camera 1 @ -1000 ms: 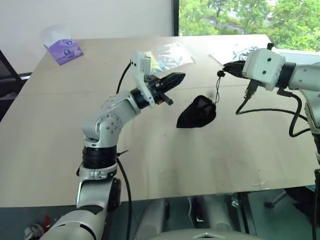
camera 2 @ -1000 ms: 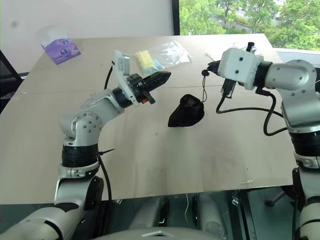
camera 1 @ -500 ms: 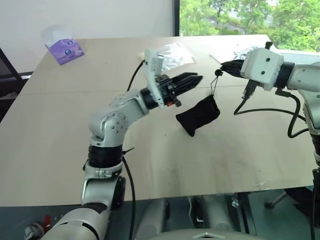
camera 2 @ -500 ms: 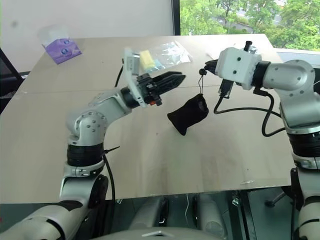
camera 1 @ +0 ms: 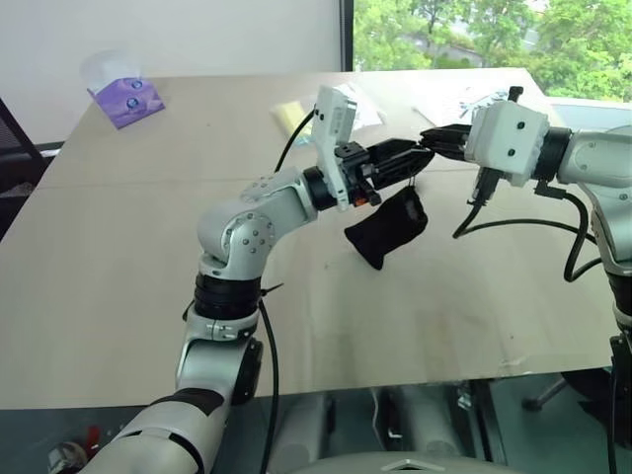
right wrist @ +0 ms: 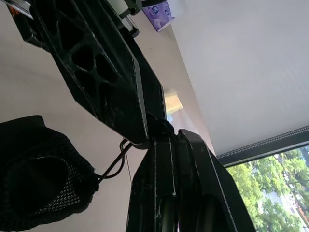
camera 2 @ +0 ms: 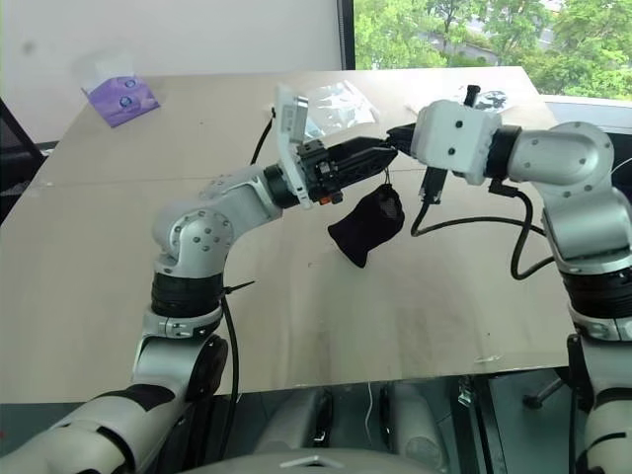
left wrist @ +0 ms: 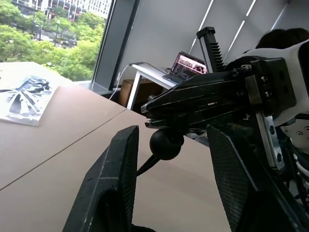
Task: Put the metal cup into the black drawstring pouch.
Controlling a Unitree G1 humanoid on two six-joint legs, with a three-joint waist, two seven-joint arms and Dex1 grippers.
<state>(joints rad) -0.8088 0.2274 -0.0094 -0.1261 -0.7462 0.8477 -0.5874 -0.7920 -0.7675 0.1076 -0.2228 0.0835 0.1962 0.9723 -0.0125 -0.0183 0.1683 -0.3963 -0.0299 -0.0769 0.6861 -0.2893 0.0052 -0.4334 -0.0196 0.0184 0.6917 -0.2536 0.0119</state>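
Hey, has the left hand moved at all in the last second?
Yes. The left hand has swung toward the robot's right across the table, from short of the black drawstring pouch to above it, meeting the right hand.

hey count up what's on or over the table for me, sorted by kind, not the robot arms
Black pouch: 1
Purple packet: 1
Clear plastic bag: 1
Printed sheet: 1
Total: 4
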